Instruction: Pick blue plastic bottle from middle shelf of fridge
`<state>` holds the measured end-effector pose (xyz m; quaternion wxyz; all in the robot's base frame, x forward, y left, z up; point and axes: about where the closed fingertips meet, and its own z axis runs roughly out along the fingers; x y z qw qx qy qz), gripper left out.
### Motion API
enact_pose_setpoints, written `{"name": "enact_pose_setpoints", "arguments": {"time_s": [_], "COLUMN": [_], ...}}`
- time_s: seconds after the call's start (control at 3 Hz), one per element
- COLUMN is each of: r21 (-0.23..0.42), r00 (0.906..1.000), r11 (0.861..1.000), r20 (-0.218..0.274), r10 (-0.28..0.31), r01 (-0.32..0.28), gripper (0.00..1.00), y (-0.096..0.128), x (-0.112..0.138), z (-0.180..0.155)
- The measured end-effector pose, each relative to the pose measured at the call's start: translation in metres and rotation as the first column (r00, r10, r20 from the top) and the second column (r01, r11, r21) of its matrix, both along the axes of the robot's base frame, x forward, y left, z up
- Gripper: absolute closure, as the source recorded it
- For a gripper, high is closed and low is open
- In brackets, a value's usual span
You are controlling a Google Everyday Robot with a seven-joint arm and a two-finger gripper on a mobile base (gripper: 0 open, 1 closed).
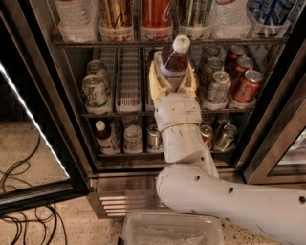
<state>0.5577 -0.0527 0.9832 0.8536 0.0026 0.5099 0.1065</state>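
Observation:
My gripper [173, 79] reaches into the open fridge [267, 158] at the middle shelf [122, 111]. Its cream fingers [155, 79] are shut on the blue plastic bottle [175, 60], a clear bottle of brown liquid with a white cap. The bottle is tilted, its cap up near the top shelf's front wire. Its label and lower part are hidden by the fingers. My white arm [179, 129] runs down from the gripper to the lower right.
Soda cans stand on the middle shelf at left [95, 91] and right [244, 86]. An empty white lane tray [128, 81] lies left of the gripper. Bottles and cans fill the top shelf [155, 14]. The glass door [28, 119] stands open left. A clear bin [172, 232] sits below.

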Motion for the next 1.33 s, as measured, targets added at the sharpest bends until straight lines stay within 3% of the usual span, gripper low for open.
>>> {"name": "enact_pose_setpoints", "arguments": {"time_s": [0.67, 1.0, 1.33], "r21": [-0.002, -0.033, 0.006], "r00": [0.9991, 0.9875, 0.9548], "r11": [0.999, 0.987, 0.957], "r20": [0.001, -0.029, -0.065], "r10": [0.043, 0.155, 0.29], "r01": [-0.043, -0.156, -0.29], "gripper": [1.0, 1.0, 1.0], "y": [0.003, 0.017, 0.04], "x": [0.0, -0.02, -0.057], "z": [0.003, -0.004, -0.016]}}
